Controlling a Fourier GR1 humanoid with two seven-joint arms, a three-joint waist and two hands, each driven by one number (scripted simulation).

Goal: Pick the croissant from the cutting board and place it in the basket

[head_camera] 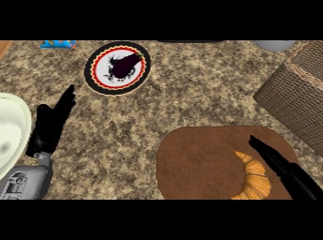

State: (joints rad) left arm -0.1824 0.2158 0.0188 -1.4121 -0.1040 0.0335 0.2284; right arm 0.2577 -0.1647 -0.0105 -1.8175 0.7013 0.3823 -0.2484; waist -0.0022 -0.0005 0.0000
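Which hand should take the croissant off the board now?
The right hand: its straight fingers already lie along the croissant on the cutting board, with the basket on the same side. The left hand is open beside the pale bowl, far across the counter.

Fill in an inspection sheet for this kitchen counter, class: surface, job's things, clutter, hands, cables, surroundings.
Surface: speckled stone counter.
Job's things: croissant lies on the brown cutting board; wicker basket stands at the right.
Clutter: patterned plate, pale bowl at left edge, blue item and grey item at the top.
Hands: left hand open over the counter; right hand open beside the croissant.
Cables: nothing seen.
Surroundings: wooden surface past the counter edge at the top left.
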